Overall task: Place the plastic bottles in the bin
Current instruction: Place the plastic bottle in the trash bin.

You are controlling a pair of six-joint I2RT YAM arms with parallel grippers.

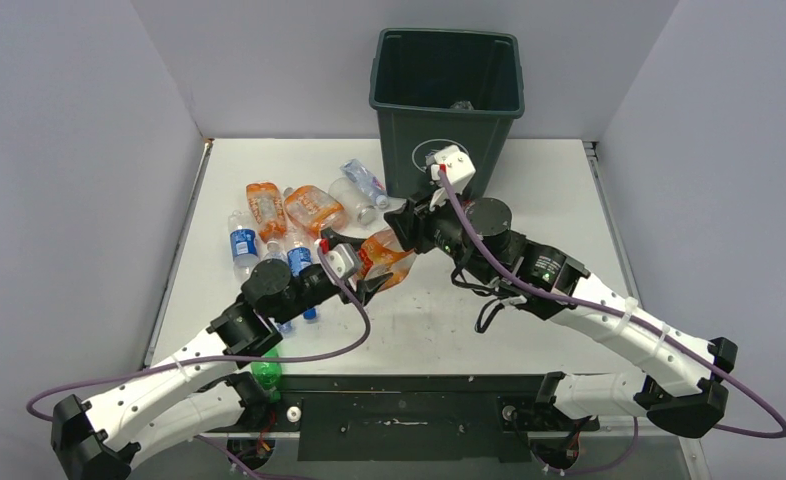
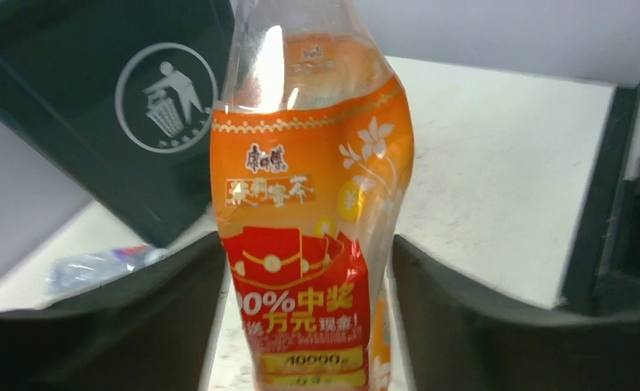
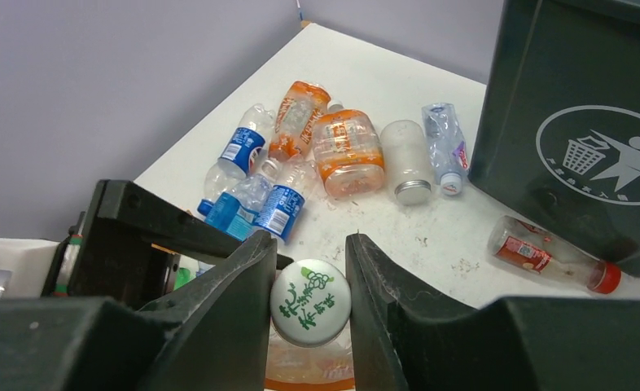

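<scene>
Mostly undone: left claw (image 2: 309, 244) pinched orange bottle (image 1: 384, 255) at its body, right claw (image 3: 310, 244) clamped its cap, short of bin (image 1: 447, 150); several loose bottles (image 1: 269, 205) lay on tabletop (image 1: 529, 180).

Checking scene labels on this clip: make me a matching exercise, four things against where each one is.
Things: 1 orange tea bottle; 2 red-capped bottle; 3 green bottle; 4 bin.
Places: a lying at the bin's foot; b upright at the table's far edge; c gripped by the left gripper and right gripper; d at the table's near edge.
Pairs: 1-c; 2-a; 3-d; 4-b.
</scene>
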